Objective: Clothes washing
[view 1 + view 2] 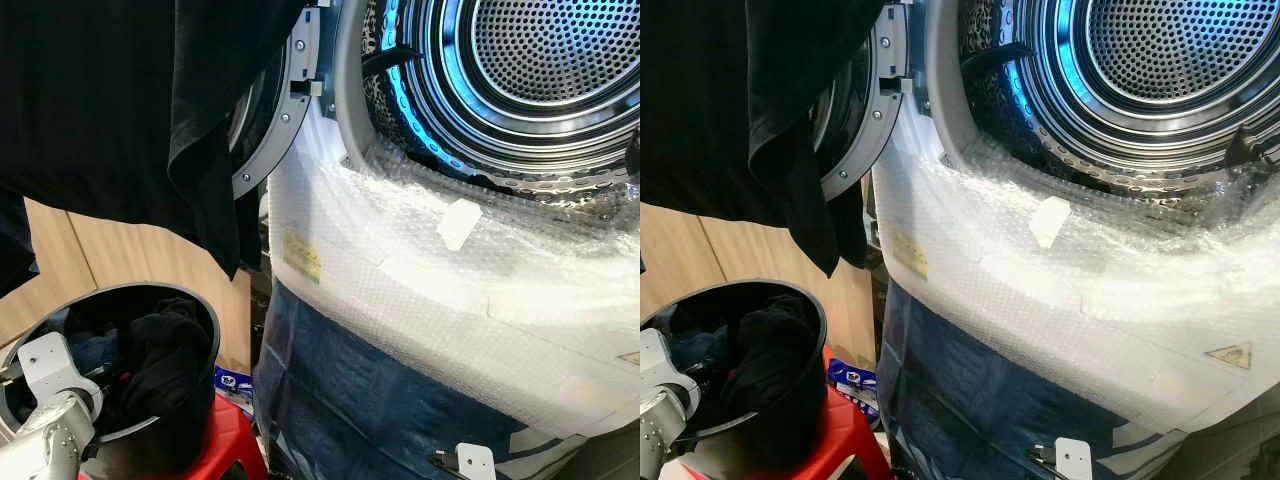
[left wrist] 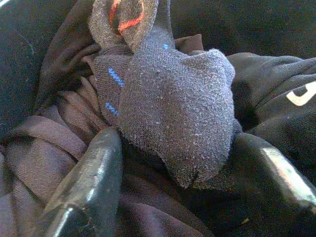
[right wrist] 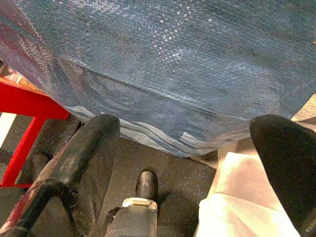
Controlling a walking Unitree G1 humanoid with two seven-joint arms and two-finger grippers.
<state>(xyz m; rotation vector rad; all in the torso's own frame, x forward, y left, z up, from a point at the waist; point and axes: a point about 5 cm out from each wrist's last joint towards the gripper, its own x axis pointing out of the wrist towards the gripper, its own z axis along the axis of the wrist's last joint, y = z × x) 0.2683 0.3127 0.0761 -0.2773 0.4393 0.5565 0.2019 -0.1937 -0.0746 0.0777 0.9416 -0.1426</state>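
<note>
A black bucket [image 1: 207,322] of dark clothes [image 1: 165,355] stands on a red stool [image 1: 228,440] at my lower left. My left arm [image 1: 50,400] reaches into it. In the left wrist view my left gripper [image 2: 175,140] is open, its fingers [image 2: 91,177] on either side of a dark grey sock [image 2: 173,103] with blue dashes and red thread, lying on dark garments [image 2: 54,143]. The washing machine's drum [image 1: 545,60] stands open ahead. My right gripper [image 3: 190,126] is open and empty, low by the machine's blue-wrapped base [image 3: 173,64].
A black garment [image 1: 110,100] hangs at upper left, over the open washer door [image 1: 275,115]. Bubble wrap [image 1: 420,270] covers the machine's front below the drum. Wooden panels [image 1: 110,260] lie behind the bucket. The stool's red leg [image 3: 22,148] and dark floor [image 3: 177,168] are near my right gripper.
</note>
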